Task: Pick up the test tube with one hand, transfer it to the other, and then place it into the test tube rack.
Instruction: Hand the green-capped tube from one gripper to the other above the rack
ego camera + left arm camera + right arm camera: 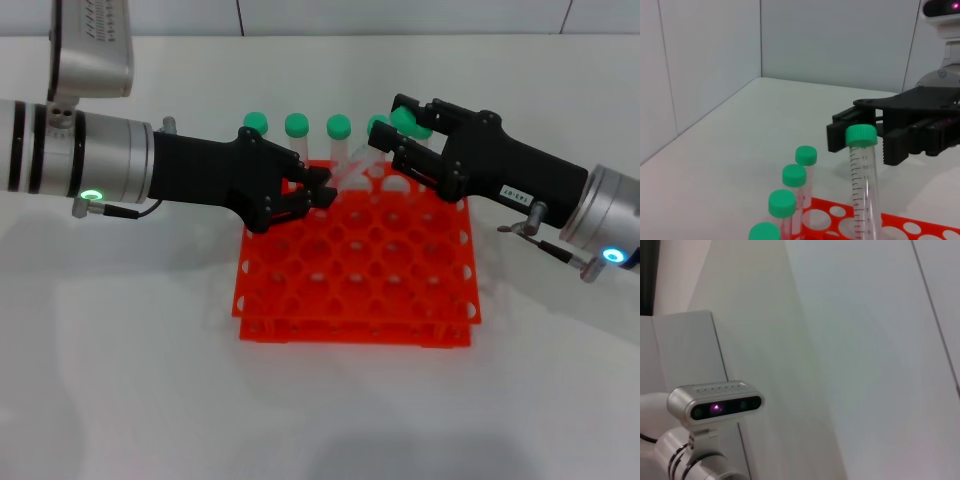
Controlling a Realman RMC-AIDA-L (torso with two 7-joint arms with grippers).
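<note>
The test tube (352, 168) hangs tilted over the back edge of the test tube rack (356, 262), stretched between the two hands: its lower end sits in the closed fingers of the left hand (318, 192), and its green cap reaches up to the right hand (398, 140). The head view blurs the clear body against the orange grid, so the tube is hard to trace there. The left wrist view shows it plainly (863, 185), upright in that picture, graduations visible, with its cap in the gap between the right hand's (867, 137) parted fingers; whether they touch the cap I cannot tell. That view also shows four other green-capped tubes (794, 184) standing in a row in the rack (900, 226). The rack rests on the white worktop (150, 380). The right wrist view shows only a wall and a camera head (715, 405).
</note>
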